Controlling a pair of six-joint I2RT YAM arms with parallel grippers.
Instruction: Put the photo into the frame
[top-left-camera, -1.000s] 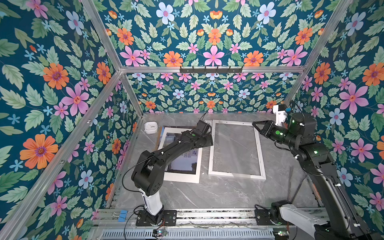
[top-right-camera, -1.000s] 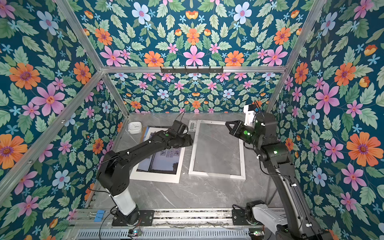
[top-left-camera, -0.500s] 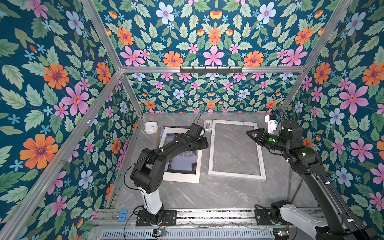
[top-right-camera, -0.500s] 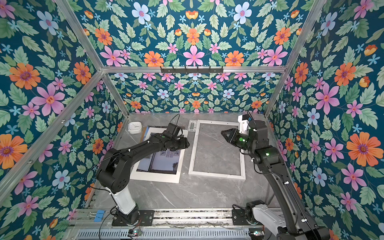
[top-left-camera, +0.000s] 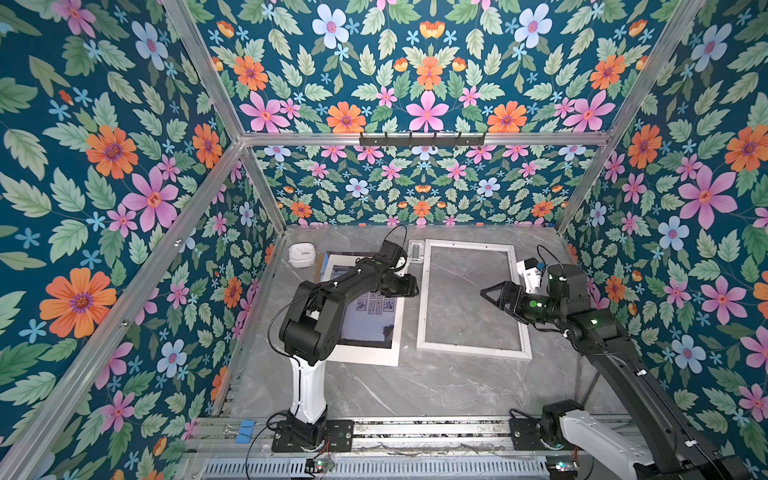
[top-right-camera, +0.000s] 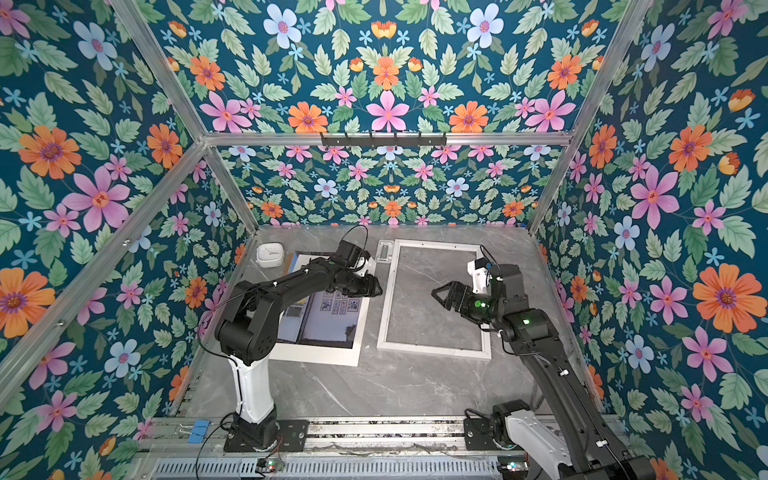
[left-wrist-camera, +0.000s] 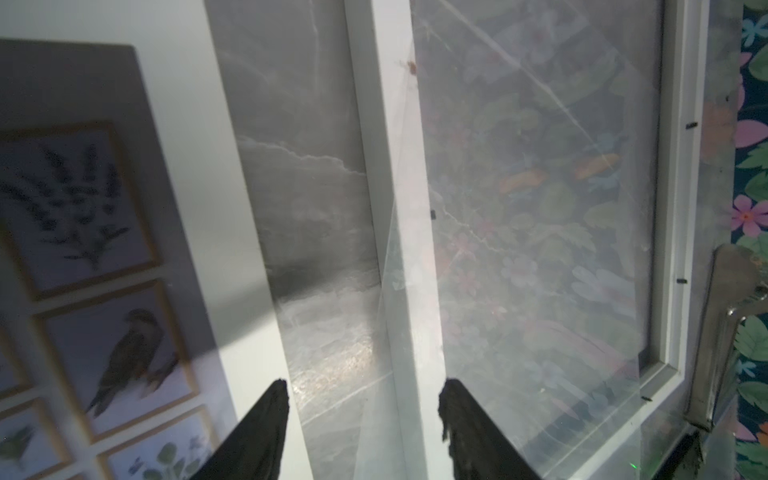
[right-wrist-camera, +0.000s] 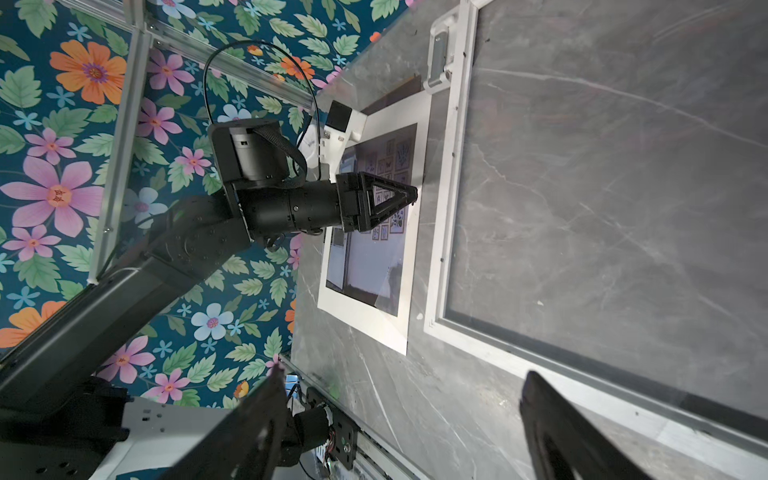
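Mid-picture, your left gripper (top-left-camera: 412, 288) hangs between photo (top-left-camera: 370, 324) and frame (top-left-camera: 473, 351), fingers spread; your right gripper (top-left-camera: 484, 292), fingers spread wide, hovers over the frame.

Photo (top-left-camera: 372, 322) half hidden by left arm (top-left-camera: 345, 282) (blurred in wrist view), frame (left-wrist-camera: 399, 208) cropped there

Black jointed arms (top-left-camera: 345, 284) on white lower links (top-left-camera: 307, 386), green lights (top-left-camera: 533, 304).
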